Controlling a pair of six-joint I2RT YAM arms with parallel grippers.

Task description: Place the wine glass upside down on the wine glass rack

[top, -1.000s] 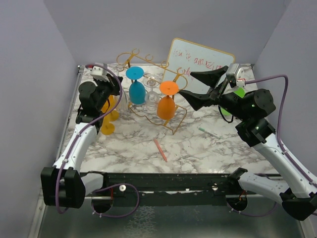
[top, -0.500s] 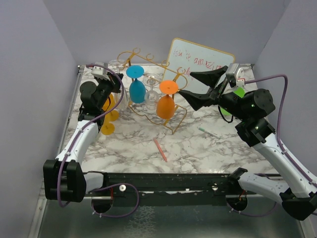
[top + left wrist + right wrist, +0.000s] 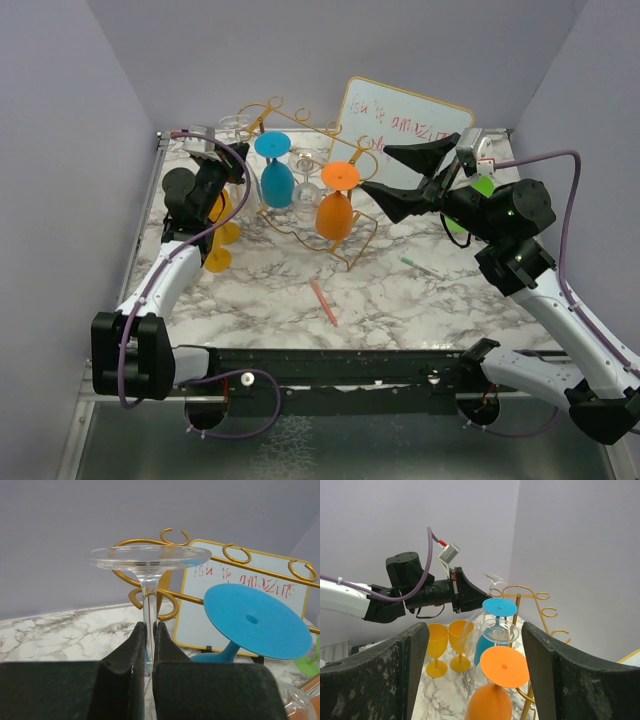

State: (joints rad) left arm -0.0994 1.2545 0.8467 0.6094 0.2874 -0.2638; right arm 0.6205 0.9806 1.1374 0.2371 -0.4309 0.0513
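My left gripper (image 3: 226, 176) is shut on the stem of a clear wine glass (image 3: 148, 592), held foot up. Its foot (image 3: 237, 125) sits level with the left curled end of the gold wire rack (image 3: 272, 106). In the left wrist view the rack's loops (image 3: 173, 536) stand just behind the foot. The right wrist view shows the held glass (image 3: 468, 632) tilted, left of the rack (image 3: 536, 594). A blue glass (image 3: 274, 182), an orange glass (image 3: 335, 214) and another clear glass (image 3: 305, 190) hang upside down on the rack. My right gripper (image 3: 377, 169) is open and empty, right of the rack.
Two yellow glasses (image 3: 220, 222) stand upright under my left arm. A framed whiteboard (image 3: 400, 125) leans behind the rack. A pink pen (image 3: 324, 301) and a green pen (image 3: 422, 267) lie on the marble table. Grey walls close in on the left, back and right.
My left gripper has shifted slightly back and up with the clear glass, bringing its foot to the rack's left end. The right arm has not moved.
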